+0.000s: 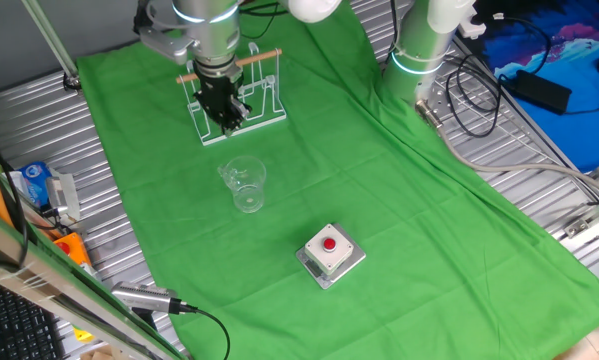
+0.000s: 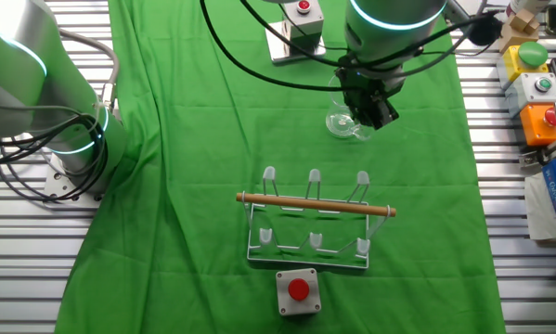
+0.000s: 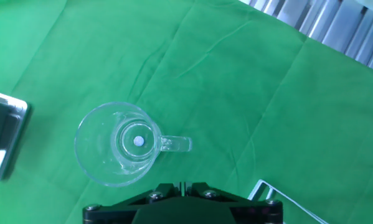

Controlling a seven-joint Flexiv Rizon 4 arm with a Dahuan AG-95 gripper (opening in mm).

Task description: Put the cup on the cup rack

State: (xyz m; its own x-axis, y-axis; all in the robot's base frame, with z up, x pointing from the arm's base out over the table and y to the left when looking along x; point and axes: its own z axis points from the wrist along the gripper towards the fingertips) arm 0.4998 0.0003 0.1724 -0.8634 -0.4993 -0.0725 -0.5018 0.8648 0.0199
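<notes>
Red-button box (image 1: 330, 256) near front edge of green cloth (image 1: 399, 210). Cup (image 1: 244, 184) upright mid-cloth, handle sideways, untouched. Gripper (image 1: 226, 117) pointing down, raised between cup and cup rack (image 1: 241, 98) at far edge. Jaws: gap not discernible. No legible print.

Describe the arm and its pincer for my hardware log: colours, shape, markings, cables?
The arm is built of rounded silver-grey segments with a glowing cyan ring at the joint. The pincer is compact and black. Black cables loop from it across the green cloth.
</notes>
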